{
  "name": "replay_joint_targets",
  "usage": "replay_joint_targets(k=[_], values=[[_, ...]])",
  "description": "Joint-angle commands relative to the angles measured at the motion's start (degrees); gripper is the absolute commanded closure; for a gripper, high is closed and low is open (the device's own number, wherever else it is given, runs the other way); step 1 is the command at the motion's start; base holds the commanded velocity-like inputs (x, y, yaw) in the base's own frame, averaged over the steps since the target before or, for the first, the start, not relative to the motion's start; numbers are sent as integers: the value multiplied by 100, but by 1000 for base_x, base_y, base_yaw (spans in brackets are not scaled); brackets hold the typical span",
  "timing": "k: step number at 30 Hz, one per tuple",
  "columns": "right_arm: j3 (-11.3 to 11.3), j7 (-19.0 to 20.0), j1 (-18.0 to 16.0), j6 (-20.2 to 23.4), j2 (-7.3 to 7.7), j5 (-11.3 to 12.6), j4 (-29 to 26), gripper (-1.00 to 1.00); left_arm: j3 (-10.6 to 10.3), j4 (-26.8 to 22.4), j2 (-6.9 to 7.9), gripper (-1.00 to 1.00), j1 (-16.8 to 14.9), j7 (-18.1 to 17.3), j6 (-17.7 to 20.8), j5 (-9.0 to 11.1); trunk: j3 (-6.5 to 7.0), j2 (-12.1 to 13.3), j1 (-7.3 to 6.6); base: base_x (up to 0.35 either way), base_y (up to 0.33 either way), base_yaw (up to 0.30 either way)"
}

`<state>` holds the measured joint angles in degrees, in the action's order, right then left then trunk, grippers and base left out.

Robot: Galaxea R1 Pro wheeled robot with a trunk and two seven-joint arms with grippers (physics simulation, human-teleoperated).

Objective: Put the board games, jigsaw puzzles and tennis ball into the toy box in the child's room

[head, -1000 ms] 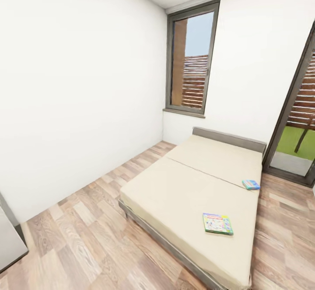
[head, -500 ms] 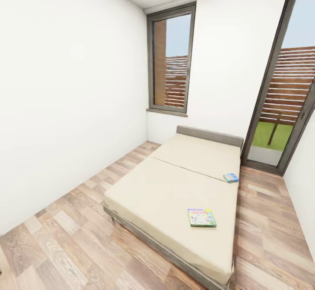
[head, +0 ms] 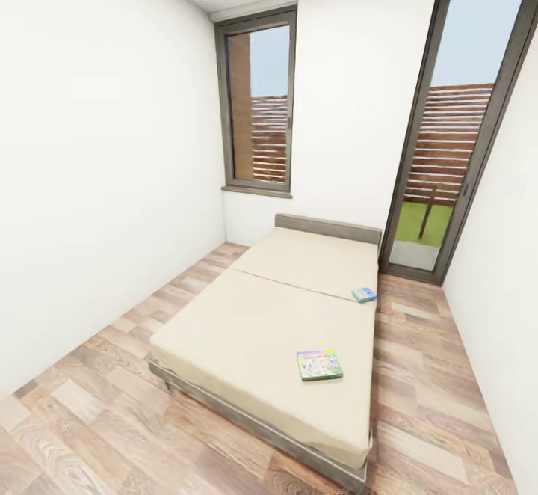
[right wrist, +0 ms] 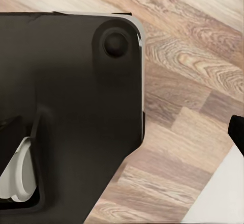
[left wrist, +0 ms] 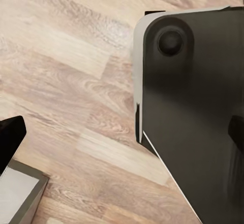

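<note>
Two board games lie on the beige bed point(head: 254, 323) in the head view. The nearer one point(head: 319, 365) is a flat, colourful box close to the bed's foot. The smaller blue one point(head: 364, 294) rests at the bed's right edge, further back. Neither gripper is near them. In the left wrist view my left gripper point(left wrist: 122, 137) hangs open over the wooden floor, a dark fingertip point(left wrist: 10, 135) at each side of the picture. My right gripper point(right wrist: 122, 132) is also open above the floor, with two fingertips point(right wrist: 238, 132) visible. The toy box, table, puzzles and ball are out of view.
A tall window point(head: 258, 106) and a glass door point(head: 441, 143) stand behind the bed. White walls close in on both sides, leaving floor strips beside the bed. My dark base point(left wrist: 198, 107) sits under the arms. A grey furniture corner point(left wrist: 18, 198) is near the left gripper.
The camera has swung to the right, so the bed and window sit further left in the picture and the glass door has come more fully into view. The games have not moved on the bed.
</note>
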<state>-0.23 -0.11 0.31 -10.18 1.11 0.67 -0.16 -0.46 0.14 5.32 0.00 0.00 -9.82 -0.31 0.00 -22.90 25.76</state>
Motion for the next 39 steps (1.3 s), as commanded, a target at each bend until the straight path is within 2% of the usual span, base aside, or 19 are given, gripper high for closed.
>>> replay_joint_targets(k=[1, 16, 39], values=[[-2, -2, 3, -13, 1, 8, -1, -100, -5, 4, 0, -100, 0, 0, -23, -4, 0, -2, 2, 0, 0, -261], [4, -4, 4, 5, 3, 3, -1, -100, -17, 12, -123, -100, 0, 0, -22, 5, 0, -2, 2, 0, 0, -262], [6, 2, 5, -37, -12, 3, -1, -100, -45, 13, -127, -100, 0, 0, -16, -3, 0, -2, 2, 0, 0, -252]])
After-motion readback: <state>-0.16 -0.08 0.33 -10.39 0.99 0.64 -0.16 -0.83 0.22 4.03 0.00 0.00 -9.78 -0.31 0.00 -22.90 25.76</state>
